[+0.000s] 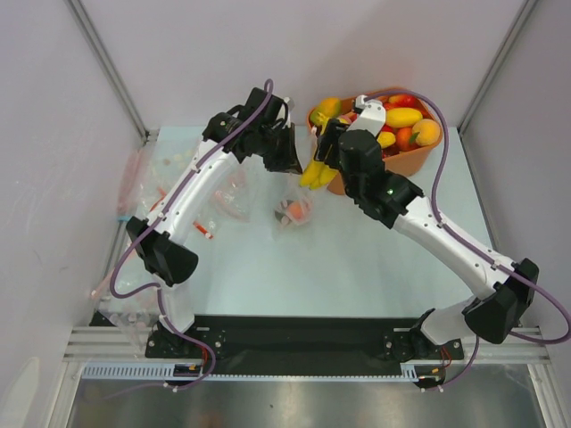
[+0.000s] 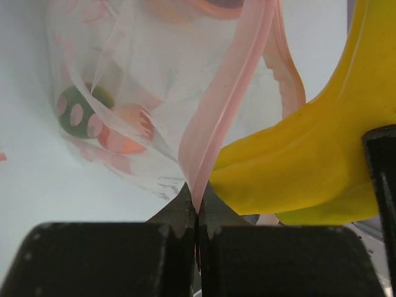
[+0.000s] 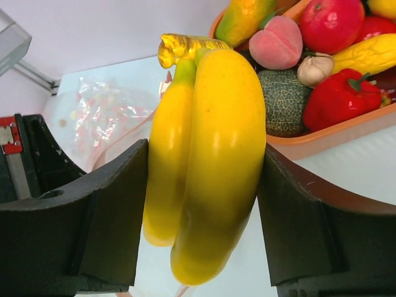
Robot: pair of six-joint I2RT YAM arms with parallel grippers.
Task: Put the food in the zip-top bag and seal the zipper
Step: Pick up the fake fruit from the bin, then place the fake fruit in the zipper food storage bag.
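Glossy yellow bananas (image 3: pixel 213 167), pink-edged clear bag (image 2: pixel 148 68)

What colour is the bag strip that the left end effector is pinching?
Pale pink. The strip shows best in the left wrist view.

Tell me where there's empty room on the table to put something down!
The biggest bare patch of table is the near middle, between the left arm and right arm, in front of the zip-top bag. A smaller one is right of the right arm, nearer than the orange tub. The far middle, around the bananas, and the left edge with spare bags are crowded.
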